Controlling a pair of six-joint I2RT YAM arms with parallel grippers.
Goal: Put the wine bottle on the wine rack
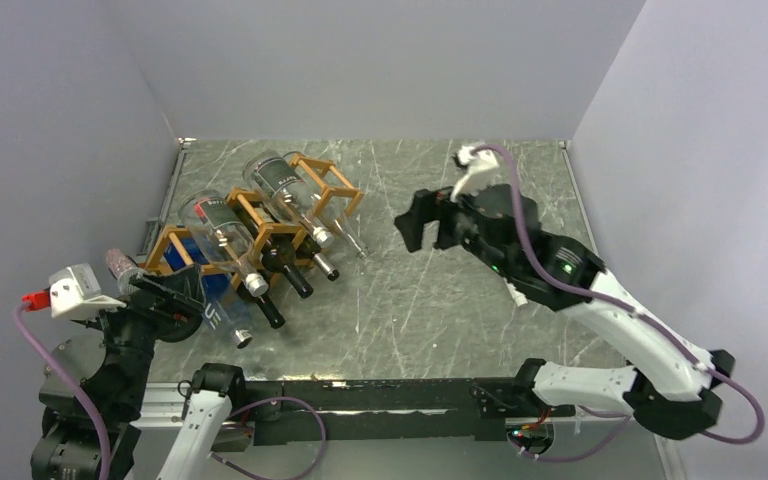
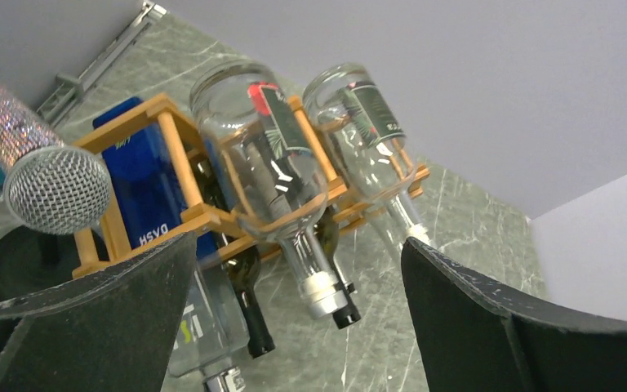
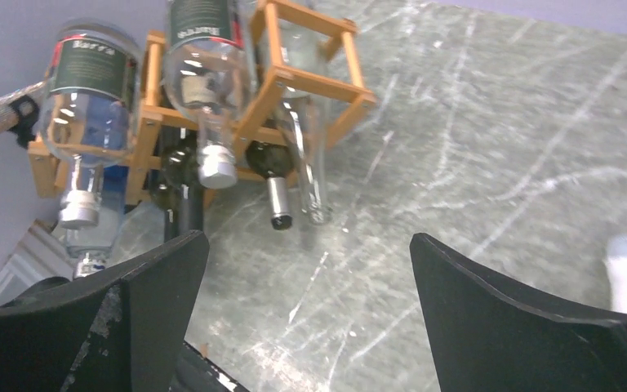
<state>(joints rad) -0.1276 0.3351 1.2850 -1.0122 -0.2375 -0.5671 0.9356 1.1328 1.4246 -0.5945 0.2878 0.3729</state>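
Note:
The wine rack (image 1: 343, 184) is a light orange-brown wooden stick frame at the table's back left. It holds several bottles lying with their necks toward the front right. These include a clear bottle with a dark label (image 1: 278, 182), a clear bottle with a red label (image 1: 210, 220) and dark wine bottles (image 1: 295, 272). The rack also shows in the left wrist view (image 2: 171, 135) and the right wrist view (image 3: 318, 79). My left gripper (image 1: 182, 292) (image 2: 298, 242) is open and empty, just in front of the rack's left end. My right gripper (image 1: 428, 224) (image 3: 306, 238) is open and empty over bare table right of the rack.
A microphone (image 2: 53, 188) with a glittery handle stands on a black round base left of the rack. A blue bottle (image 2: 143, 184) sits in the rack's left cell, and a clear square bottle (image 1: 224, 318) lies at its front. Grey walls close in the table (image 1: 440, 300) on three sides.

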